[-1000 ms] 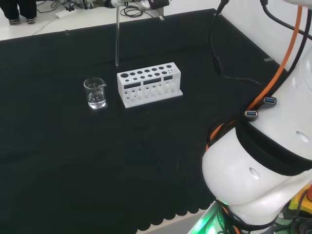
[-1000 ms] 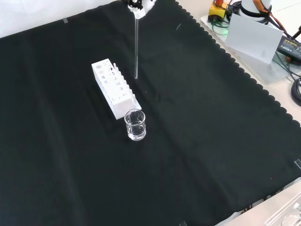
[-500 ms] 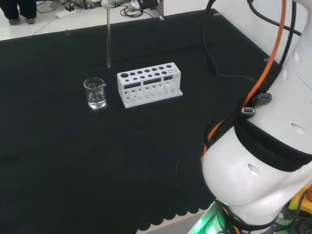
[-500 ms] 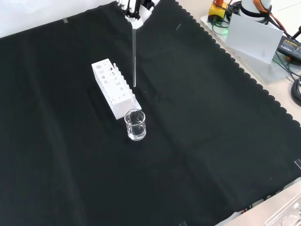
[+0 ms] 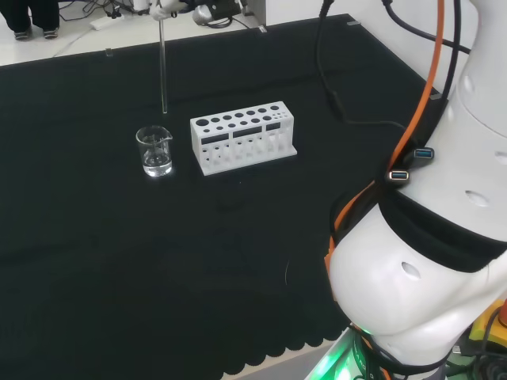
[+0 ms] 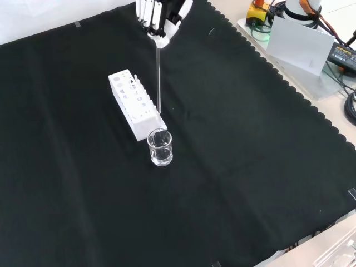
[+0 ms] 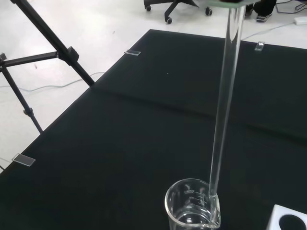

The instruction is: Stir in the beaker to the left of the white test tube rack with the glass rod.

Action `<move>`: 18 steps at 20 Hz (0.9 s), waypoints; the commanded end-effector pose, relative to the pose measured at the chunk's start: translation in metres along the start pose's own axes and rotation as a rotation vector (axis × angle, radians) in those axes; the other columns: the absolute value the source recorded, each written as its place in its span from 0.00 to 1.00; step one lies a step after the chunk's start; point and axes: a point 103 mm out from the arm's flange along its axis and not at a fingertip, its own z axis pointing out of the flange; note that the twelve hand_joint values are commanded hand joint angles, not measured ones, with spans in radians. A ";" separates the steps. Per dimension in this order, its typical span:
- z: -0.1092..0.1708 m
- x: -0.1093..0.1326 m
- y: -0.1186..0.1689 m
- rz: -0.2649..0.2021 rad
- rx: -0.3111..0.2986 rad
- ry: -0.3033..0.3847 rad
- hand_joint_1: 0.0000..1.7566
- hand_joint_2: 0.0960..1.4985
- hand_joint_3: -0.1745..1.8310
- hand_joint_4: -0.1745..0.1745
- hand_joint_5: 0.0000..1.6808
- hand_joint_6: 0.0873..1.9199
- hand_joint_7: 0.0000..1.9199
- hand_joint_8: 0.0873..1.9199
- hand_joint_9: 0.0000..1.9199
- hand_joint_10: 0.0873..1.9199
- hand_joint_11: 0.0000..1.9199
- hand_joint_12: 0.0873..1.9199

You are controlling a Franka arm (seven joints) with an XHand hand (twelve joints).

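Note:
A small clear beaker (image 5: pixel 154 150) with a little clear liquid stands on the black cloth just left of the white test tube rack (image 5: pixel 242 136) in the head view. In the front view the beaker (image 6: pixel 160 147) sits in front of the rack (image 6: pixel 135 104). The hand (image 6: pixel 160 16) hangs high over the cloth, its fingers curled round the top of a long glass rod (image 6: pixel 158 78). The rod (image 5: pixel 163 67) hangs upright, its lower tip in the air above the beaker's rim. From the wrist, the rod (image 7: pixel 224 105) ends just over the beaker (image 7: pixel 193 207).
Black cloth covers the bench to its scalloped edge. The arm's white links (image 5: pixel 428 269) and orange cables rise at the head view's right. A tripod (image 7: pixel 43 52) stands on the floor beyond the cloth. Boxes and cables (image 6: pixel 300 39) lie off the cloth at the front view's upper right.
The hand has carried the rod leftward in the head view, from over the rack's left end to over the beaker. Beaker and rack have stayed put.

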 end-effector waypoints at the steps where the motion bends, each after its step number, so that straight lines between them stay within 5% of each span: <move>1: 0.004 0.003 0.012 -0.008 0.008 0.010 0.82 0.68 0.09 0.00 0.66 0.18 0.50 0.53 0.58 0.58 0.72 0.33; 5: 0.014 -0.005 0.017 -0.015 0.010 0.022 0.87 0.66 0.09 0.00 0.66 0.16 0.49 0.53 0.58 0.58 0.65 0.33; 9: 0.022 -0.005 0.024 -0.026 0.020 0.030 0.80 0.69 0.09 0.00 0.65 0.19 0.49 0.54 0.58 0.58 0.77 0.31; 18: 0.029 -0.002 0.033 -0.041 0.029 0.033 0.80 0.70 0.09 0.00 0.65 0.20 0.49 0.55 0.58 0.58 0.78 0.31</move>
